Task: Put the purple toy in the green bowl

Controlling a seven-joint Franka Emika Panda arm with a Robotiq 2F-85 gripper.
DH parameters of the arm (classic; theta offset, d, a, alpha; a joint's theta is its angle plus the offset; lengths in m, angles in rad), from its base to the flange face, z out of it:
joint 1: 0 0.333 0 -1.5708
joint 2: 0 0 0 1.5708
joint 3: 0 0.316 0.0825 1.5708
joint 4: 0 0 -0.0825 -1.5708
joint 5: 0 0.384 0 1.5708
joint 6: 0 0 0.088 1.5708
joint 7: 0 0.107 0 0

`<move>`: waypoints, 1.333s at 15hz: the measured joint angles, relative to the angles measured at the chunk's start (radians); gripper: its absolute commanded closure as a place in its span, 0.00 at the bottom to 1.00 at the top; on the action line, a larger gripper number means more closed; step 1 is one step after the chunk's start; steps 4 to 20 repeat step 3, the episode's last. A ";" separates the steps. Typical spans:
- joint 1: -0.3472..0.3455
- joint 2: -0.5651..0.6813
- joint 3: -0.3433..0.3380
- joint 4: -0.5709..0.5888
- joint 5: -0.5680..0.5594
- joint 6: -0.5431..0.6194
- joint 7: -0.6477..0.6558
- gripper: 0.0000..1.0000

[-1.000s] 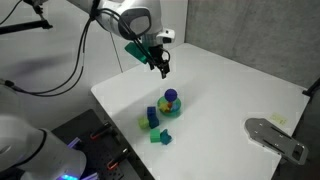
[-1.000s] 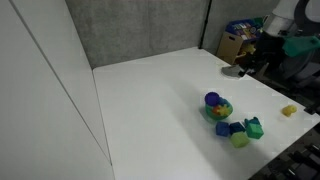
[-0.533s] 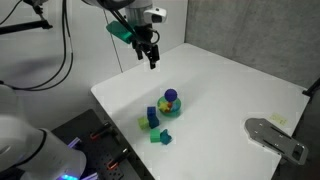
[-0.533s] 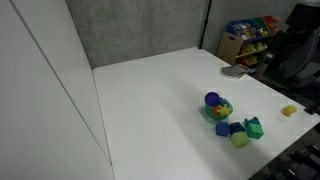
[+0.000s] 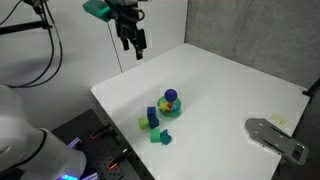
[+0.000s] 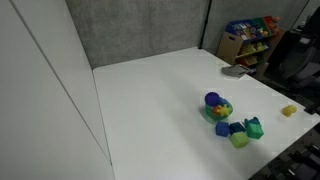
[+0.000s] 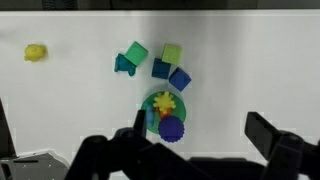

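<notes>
The purple toy (image 7: pixel 172 129) is a dark purple-blue ball lying in the green bowl (image 7: pixel 152 101) beside a yellow spiky toy (image 7: pixel 165 103). Both exterior views show the toy (image 5: pixel 171 96) (image 6: pixel 212 99) on top of the bowl (image 5: pixel 166 111) (image 6: pixel 224 113). My gripper (image 5: pixel 135 45) hangs high above the table, roughly over the bowl and blocks. In the wrist view its fingers (image 7: pixel 200 133) are spread wide with nothing between them.
Several small blocks, blue (image 7: pixel 180 78), green (image 7: pixel 171 54) and teal (image 7: pixel 132 58), lie near the bowl. A yellow piece (image 7: pixel 36 52) lies apart. A grey metal plate (image 5: pixel 275 136) sits at the table's corner. Shelves with packets (image 6: pixel 250 38) stand beyond.
My gripper has risen and moved a little back toward my base. The toys and the bowl have not moved.
</notes>
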 measured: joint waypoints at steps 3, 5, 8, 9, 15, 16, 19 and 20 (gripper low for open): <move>0.000 -0.015 0.001 0.002 0.000 -0.018 0.000 0.00; 0.000 -0.015 0.001 0.002 0.000 -0.018 0.000 0.00; 0.000 -0.015 0.001 0.002 0.000 -0.018 0.000 0.00; 0.000 -0.015 0.001 0.002 0.000 -0.018 0.000 0.00; 0.000 -0.015 0.001 0.002 0.000 -0.018 0.000 0.00; 0.000 -0.015 0.001 0.002 0.000 -0.018 0.000 0.00; 0.000 -0.015 0.001 0.002 0.000 -0.018 0.000 0.00; 0.000 -0.015 0.001 0.002 0.000 -0.018 0.000 0.00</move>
